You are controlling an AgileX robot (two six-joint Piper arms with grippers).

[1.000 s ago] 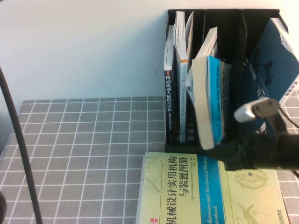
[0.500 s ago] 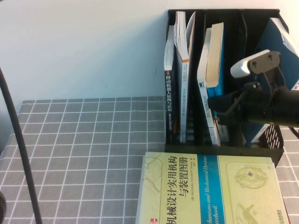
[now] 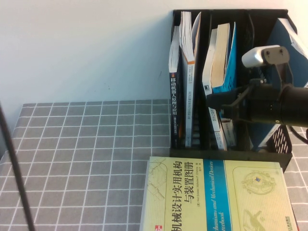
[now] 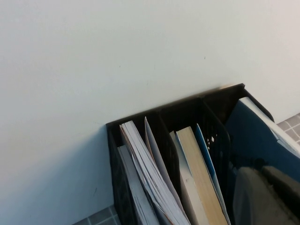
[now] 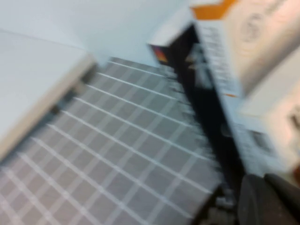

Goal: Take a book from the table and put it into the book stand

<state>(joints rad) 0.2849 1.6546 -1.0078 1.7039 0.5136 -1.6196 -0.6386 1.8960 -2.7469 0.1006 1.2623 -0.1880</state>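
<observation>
- The thick book with the cyan cover and cream page edges (image 3: 222, 55) is upright in the middle slot of the tall black plastic mesh file rack (image 3: 192, 14), leaning a bit against the white paperback next to it
- My right gripper (image 3: 222, 105) is at the rack's front, level with that slot. From what I see the black fingers look spread, with nothing between them
- Left gripper: out of the high view, closed
- The big pale yellow-green book with a blue band (image 3: 216, 195) lies flat on the grey grid-cloth table (image 3: 86, 159), just in front of the rack
</observation>
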